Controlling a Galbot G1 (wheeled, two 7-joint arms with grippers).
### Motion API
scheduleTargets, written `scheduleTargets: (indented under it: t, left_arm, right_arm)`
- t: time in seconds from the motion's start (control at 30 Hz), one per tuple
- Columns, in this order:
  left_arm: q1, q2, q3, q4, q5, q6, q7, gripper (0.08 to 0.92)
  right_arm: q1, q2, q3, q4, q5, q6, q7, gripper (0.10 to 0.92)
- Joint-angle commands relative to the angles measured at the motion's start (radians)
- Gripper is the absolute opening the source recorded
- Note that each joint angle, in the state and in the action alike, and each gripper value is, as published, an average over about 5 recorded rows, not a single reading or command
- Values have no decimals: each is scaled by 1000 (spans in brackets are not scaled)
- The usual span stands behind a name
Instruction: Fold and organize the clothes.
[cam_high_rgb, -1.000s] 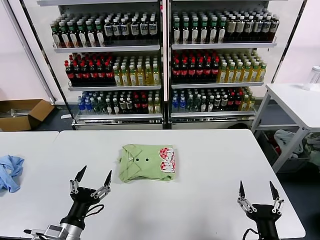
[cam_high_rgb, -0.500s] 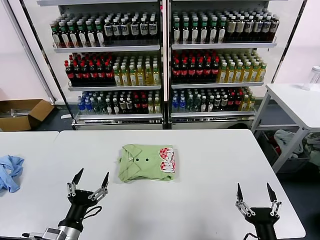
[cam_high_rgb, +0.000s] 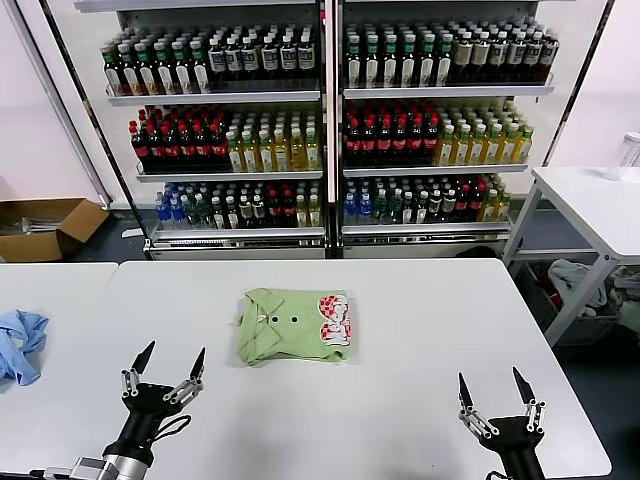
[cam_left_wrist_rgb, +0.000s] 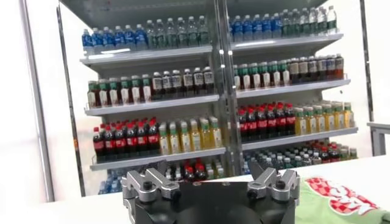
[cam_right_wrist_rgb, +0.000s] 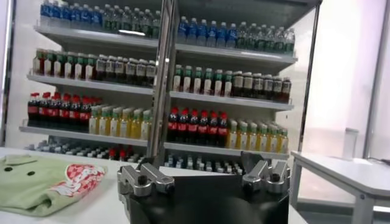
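Note:
The light green polo shirt (cam_high_rgb: 293, 325) lies folded into a compact rectangle on the white table (cam_high_rgb: 400, 320), collar at its left, red-and-white graphic at its right. It also shows in the left wrist view (cam_left_wrist_rgb: 341, 199) and in the right wrist view (cam_right_wrist_rgb: 42, 182). My left gripper (cam_high_rgb: 163, 365) is open and empty near the table's front edge, to the front left of the shirt. My right gripper (cam_high_rgb: 494, 389) is open and empty at the front right, well clear of the shirt.
A light blue cloth (cam_high_rgb: 18, 342) lies at the table's far left edge. Drink shelves (cam_high_rgb: 320, 130) stand behind the table. A second white table (cam_high_rgb: 595, 205) is at the right, a cardboard box (cam_high_rgb: 45, 225) on the floor at the left.
Both grippers have drawn back toward me and lower in the head view, staying open. The shirt has not moved.

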Motion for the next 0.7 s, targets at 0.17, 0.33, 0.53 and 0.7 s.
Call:
scheduleTargets:
  t: [0.17, 0.33, 0.53, 0.7]
  left_arm:
    - [5, -1, -21, 16, -40, -4, 0, 823]
    - [4, -2, -26, 16, -40, -5, 0, 823]
    - [5, -5, -32, 21, -41, -11, -1, 823]
    - [12, -8, -32, 30, -39, -19, -2, 823]
  right_arm:
    - [4, -15, 1, -28, 30, 33, -58, 823]
    - [2, -18, 3, -31, 29, 39, -61, 823]
    - [6, -19, 0, -39, 28, 48, -63, 823]
    - [8, -20, 1, -40, 30, 50, -60, 823]
